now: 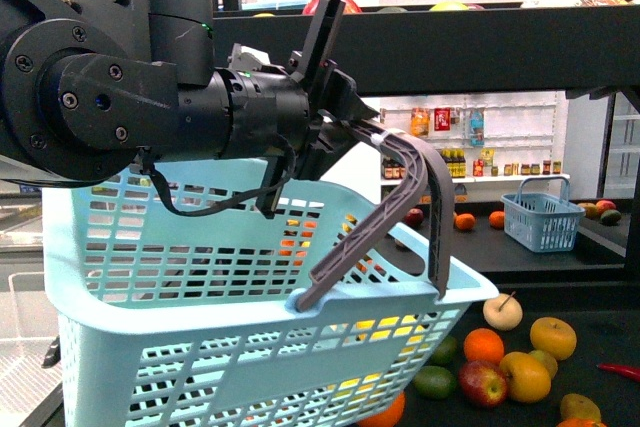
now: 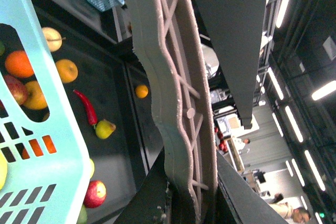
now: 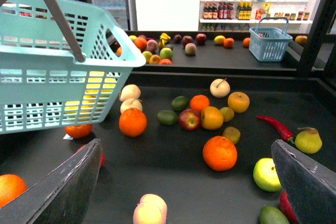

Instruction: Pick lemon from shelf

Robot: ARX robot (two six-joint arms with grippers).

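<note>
My left gripper (image 1: 345, 112) is shut on the grey basket handle (image 1: 400, 197) and holds the light-blue basket (image 1: 200, 277) tilted above the shelf's black tray (image 3: 157, 174). In the left wrist view the jaws stand tight on either side of the handle (image 2: 173, 93). The lemon shows only as bright-yellow patches (image 3: 95, 95) through the basket's slots (image 1: 385, 332); I cannot tell whether it lies inside or behind. My right gripper (image 3: 186, 145) hangs open low over the tray, with an orange (image 3: 219, 153) just beyond its fingers (image 3: 63, 184) and nothing between them.
Mixed fruit lies across the tray: an apple (image 3: 189, 119), a green apple (image 3: 268, 174), a red chili (image 3: 275, 125), a pale fruit (image 3: 149, 211). A small blue basket (image 3: 269, 43) stands on the rear tray. The shelf's upper tier (image 1: 480, 47) runs overhead. White bottle shelves (image 3: 252, 9) stand behind.
</note>
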